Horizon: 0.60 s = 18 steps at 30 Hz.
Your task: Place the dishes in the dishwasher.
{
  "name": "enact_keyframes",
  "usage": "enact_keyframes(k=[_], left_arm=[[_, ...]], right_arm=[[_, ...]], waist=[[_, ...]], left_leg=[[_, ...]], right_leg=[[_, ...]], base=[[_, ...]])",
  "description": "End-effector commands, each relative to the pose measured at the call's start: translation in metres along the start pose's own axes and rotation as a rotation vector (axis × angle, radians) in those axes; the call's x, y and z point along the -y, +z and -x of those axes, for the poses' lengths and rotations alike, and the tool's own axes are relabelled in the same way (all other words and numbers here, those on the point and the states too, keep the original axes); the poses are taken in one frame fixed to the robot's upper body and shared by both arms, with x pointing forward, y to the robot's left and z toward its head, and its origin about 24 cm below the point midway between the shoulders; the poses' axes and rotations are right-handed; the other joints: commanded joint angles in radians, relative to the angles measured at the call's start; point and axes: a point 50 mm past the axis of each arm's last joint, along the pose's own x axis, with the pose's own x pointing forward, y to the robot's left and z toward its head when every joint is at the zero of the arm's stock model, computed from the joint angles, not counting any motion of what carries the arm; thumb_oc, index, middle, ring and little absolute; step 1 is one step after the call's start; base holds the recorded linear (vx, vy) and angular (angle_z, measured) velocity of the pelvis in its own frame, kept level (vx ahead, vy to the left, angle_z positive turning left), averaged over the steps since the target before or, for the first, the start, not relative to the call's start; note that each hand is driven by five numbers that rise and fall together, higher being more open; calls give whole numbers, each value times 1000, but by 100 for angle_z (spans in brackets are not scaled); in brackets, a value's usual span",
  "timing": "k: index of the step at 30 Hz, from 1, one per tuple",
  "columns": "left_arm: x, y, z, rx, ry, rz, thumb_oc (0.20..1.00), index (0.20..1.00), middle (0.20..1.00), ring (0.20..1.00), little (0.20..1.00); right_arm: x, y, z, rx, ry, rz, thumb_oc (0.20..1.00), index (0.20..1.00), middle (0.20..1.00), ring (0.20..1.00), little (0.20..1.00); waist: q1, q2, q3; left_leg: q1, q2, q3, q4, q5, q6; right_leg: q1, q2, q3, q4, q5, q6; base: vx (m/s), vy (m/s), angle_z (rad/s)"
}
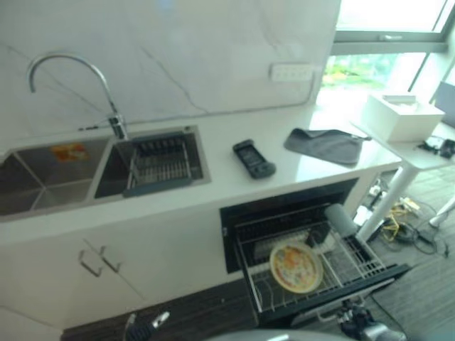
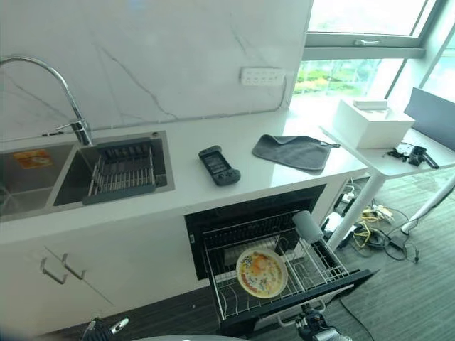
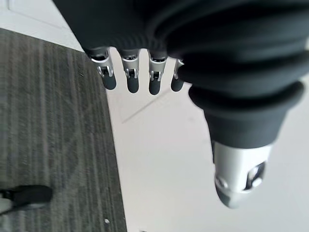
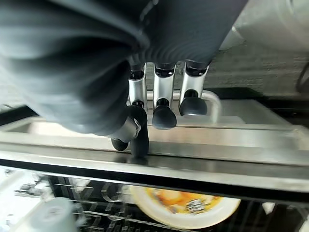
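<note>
Dark device point(image 2: 218, 165) and grey cloth point(image 2: 293, 151) on white counter point(image 2: 188, 186)

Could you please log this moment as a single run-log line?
round yellow patterned plate: in pulled-out dishwasher wire rack | right robot hand: fingers closed, gripping dishwasher front edge | left robot hand: open, over floor

Bright kitchen corner with a white counter under a window

A marble-look wall point(image 2: 156, 50) backs the white counter point(image 2: 284, 177), which holds a double steel sink point(image 2: 43, 181) with an arched tap point(image 2: 71, 106). A wall socket point(image 2: 263, 76) sits near the window point(image 2: 370, 42), where daylight floods in. A white side table point(image 2: 398, 160) stands on grey carpet point(image 2: 419, 284), and white cabinet doors point(image 2: 106, 270) sit below the sink.
</note>
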Motion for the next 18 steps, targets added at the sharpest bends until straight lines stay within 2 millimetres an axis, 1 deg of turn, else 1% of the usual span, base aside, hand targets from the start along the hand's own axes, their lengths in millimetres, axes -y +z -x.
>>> enact_keyframes(k=[1,2,3,4,6,7,8,9,10,11,12,15,18], left_arm=[[5,35,-13,105,-6,6,1000,1000,1000,1000,1000],[11,39,-13,110,-19,21,1000,1000,1000,1000,1000],[16,42,-13,112,-31,32,1000,1000,1000,1000,1000],[25,45,-12,116,-56,53,1000,1000,1000,1000,1000],[38,50,-10,120,-89,81,1000,1000,1000,1000,1000],[56,52,-4,132,-134,114,1000,1000,1000,1000,1000],[58,52,-3,133,-138,117,1000,1000,1000,1000,1000],[64,49,1,133,-153,126,1000,1000,1000,1000,1000],[67,46,3,128,-159,131,1000,1000,1000,1000,1000],[68,45,4,128,-162,133,1000,1000,1000,1000,1000],[71,42,7,119,-167,142,1000,1000,1000,1000,1000],[73,33,12,101,-179,138,1000,1000,1000,1000,1000],[72,28,14,97,-202,122,1000,1000,1000,1000,1000]], right_arm=[[-68,34,2,48,188,21,200,200,200,200,200],[-83,48,6,71,214,37,200,200,200,200,200],[-91,58,10,91,227,49,200,200,200,200,200],[-105,76,18,126,248,64,200,200,200,200,200],[-130,101,31,178,281,82,200,200,200,200,200],[-156,133,53,258,344,100,200,200,200,200,200],[-159,135,55,266,350,103,200,200,200,200,200],[-168,144,63,300,368,124,200,200,200,200,200],[-172,150,68,322,376,141,200,200,200,200,200],[-173,152,69,326,377,144,200,200,200,200,200],[-178,158,75,354,387,166,200,200,200,200,200],[-187,172,87,408,407,212,200,200,200,200,200],[-198,186,102,467,435,259,200,200,200,200,200]], waist=[[14,37,99],[17,63,117],[17,83,126],[19,117,141],[19,166,168],[15,235,207],[15,241,210],[15,264,223],[16,278,228],[16,281,229],[18,297,235],[23,315,239],[29,324,241]], left_leg=[[-53,-67,-80,7,15,47],[-80,-81,-93,7,23,46],[-96,-89,-99,7,29,46],[-122,-105,-108,7,40,46],[-160,-126,-114,7,57,45],[-205,-156,-108,7,75,44],[-209,-159,-107,7,76,44],[-220,-168,-98,7,79,42],[-225,-175,-92,7,81,41],[-226,-177,-92,7,81,42],[-230,-186,-89,7,82,42],[-231,-202,-86,7,81,42],[-236,-213,-91,7,82,41]], right_leg=[[82,-44,-28,7,-44,63],[58,-61,-33,7,-36,66],[43,-71,-36,8,-32,67],[18,-89,-35,10,-26,69],[-14,-110,-35,12,-19,70],[-54,-138,-32,13,-12,69],[-58,-141,-33,13,-11,69],[-70,-154,-40,12,-8,70],[-76,-161,-44,13,-7,71],[-77,-162,-45,13,-7,71],[-83,-171,-49,15,-6,72],[-89,-191,-58,20,-3,80],[-96,-204,-58,25,-2,84]], base=[[-96,104,14],[-139,175,18],[-206,295,20],[-200,326,28],[-239,411,25],[-227,387,3],[-211,393,-4],[-51,196,-8],[-38,182,10],[6,164,10],[21,140,13],[56,144,3],[40,103,16]])
